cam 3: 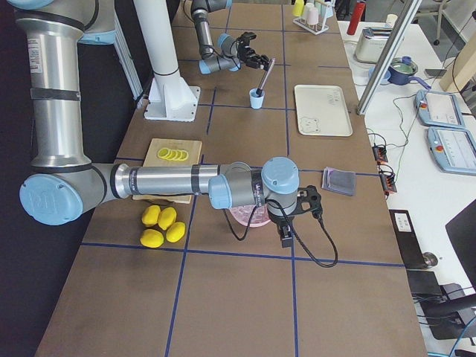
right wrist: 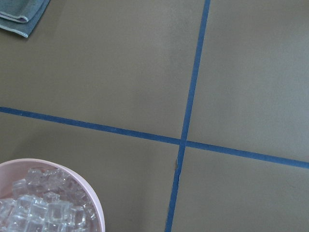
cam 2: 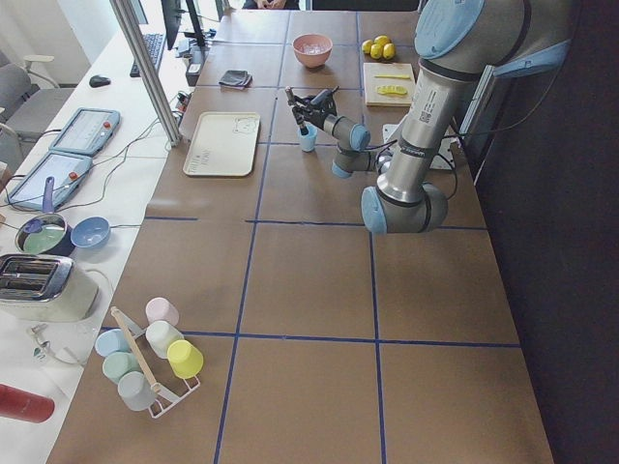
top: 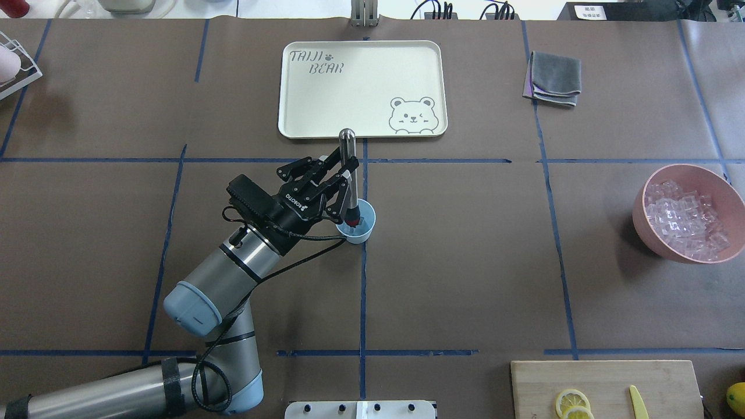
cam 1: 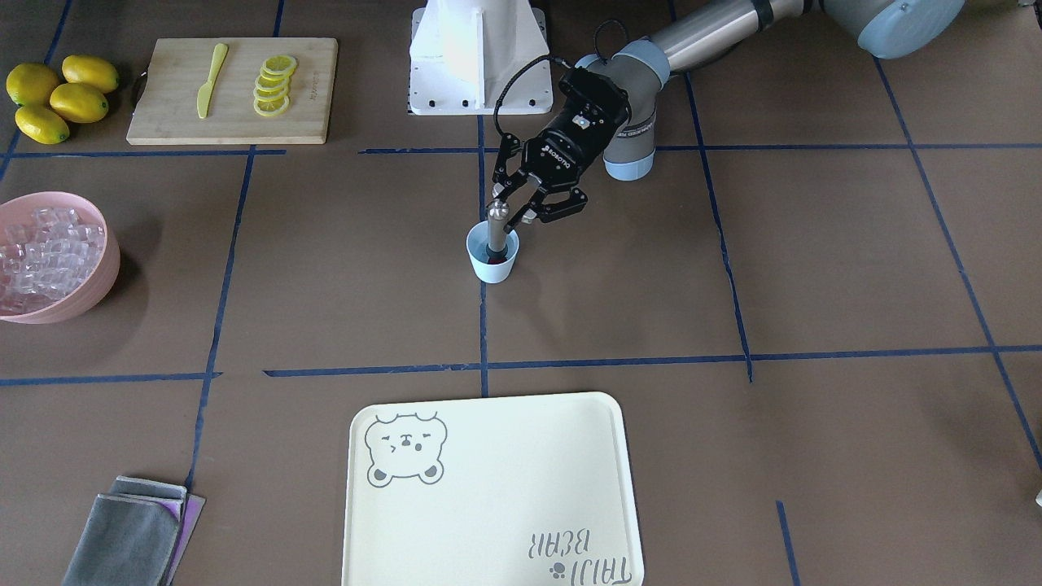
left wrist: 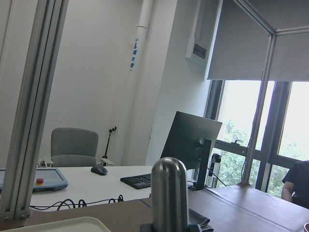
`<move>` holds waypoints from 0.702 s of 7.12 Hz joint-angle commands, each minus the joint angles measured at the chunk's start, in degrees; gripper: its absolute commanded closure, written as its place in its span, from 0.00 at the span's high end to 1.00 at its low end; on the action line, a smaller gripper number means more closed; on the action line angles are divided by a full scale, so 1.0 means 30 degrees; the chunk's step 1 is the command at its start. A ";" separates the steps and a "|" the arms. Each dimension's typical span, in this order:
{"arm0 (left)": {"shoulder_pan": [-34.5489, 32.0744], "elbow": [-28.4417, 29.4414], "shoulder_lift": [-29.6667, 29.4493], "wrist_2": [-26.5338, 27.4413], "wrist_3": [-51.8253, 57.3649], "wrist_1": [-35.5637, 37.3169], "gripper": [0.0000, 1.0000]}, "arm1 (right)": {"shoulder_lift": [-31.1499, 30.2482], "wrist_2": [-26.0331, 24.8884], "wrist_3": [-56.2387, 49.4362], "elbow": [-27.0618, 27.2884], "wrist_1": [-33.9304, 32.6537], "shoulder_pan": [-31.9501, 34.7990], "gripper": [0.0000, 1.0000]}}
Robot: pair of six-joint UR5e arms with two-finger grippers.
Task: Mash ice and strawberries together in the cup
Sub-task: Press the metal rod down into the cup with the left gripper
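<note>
The small pale blue cup (cam 1: 492,264) (top: 359,231) stands near the table's middle. A metal muddler (cam 1: 496,228) (top: 348,174) stands tilted in it, and my left gripper (cam 1: 506,210) (top: 347,170) is shut on its upper shaft. A small red bit, the strawberries (top: 351,222), shows at the muddler's foot inside the cup. Ice (cam 1: 45,252) (top: 687,218) (right wrist: 38,208) fills the pink bowl (cam 1: 98,281) (top: 646,227). I cannot tell if ice lies in the cup. My right gripper (cam 3: 286,230) hangs beside the pink bowl, seen only from the side; it is open.
A cream bear tray (top: 361,125) lies just beyond the cup. A cutting board (cam 1: 232,122) holds lemon slices (cam 1: 274,85) and a yellow knife (cam 1: 212,80), with whole lemons (cam 1: 61,98) beside it. Folded grey cloths (top: 556,78) lie past the bowl. A cup rack (cam 2: 155,353) stands far left.
</note>
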 commanded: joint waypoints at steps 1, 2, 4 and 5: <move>0.0088 0.0295 -0.0055 0.0000 -0.0025 0.0009 0.00 | 0.0000 -0.0005 0.0000 0.0000 -0.0009 0.0000 1.00; 0.0117 0.0616 -0.0171 0.0000 -0.0112 0.0009 0.00 | 0.0000 -0.0006 0.0000 0.0000 0.0020 0.0000 1.00; 0.0147 0.0969 -0.0289 0.0000 -0.0142 0.0009 0.00 | 0.0000 0.0023 0.0000 0.0000 0.0020 0.0000 1.00; 0.0147 0.0999 -0.0290 0.0000 -0.0142 0.0009 0.00 | 0.0000 -0.0005 0.0000 0.0000 -0.0009 0.0000 1.00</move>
